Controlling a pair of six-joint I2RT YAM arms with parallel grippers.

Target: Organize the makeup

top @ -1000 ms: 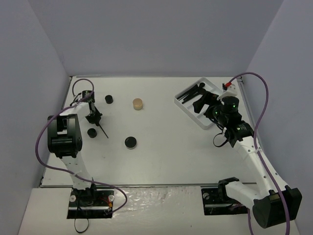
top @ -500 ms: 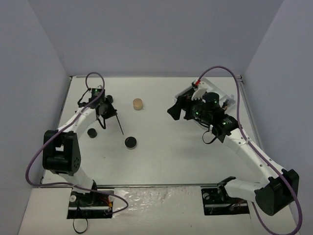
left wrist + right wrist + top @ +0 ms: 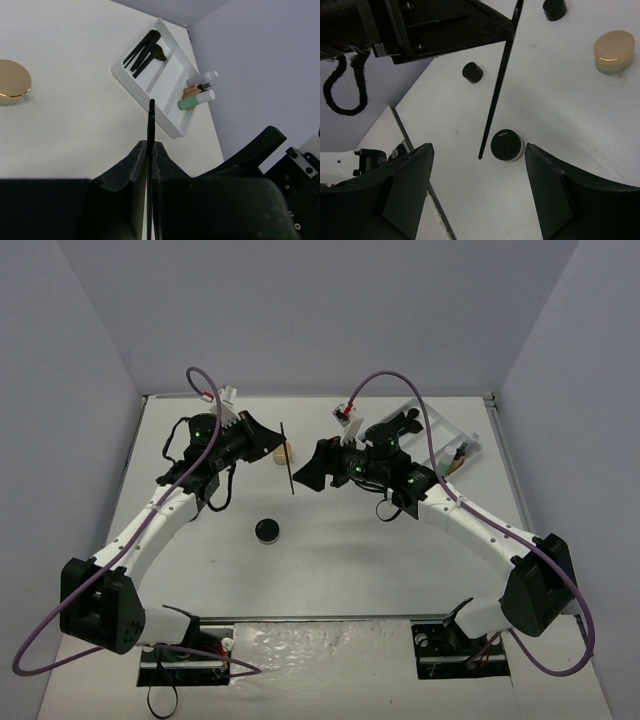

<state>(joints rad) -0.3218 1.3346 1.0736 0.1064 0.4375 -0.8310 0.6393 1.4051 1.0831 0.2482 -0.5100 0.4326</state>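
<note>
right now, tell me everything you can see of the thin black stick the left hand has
The thin black stick is straight, slender and plain matte black from end to end, perhaps a pencil or a brush handle; no bristles can be made out. The left hand is shut on it near one end, so the longer part juts free. It seems to be held up over the middle of the table. Only that hand is seen touching it: its free tip shows beside a black round pot, apart from it.
</note>
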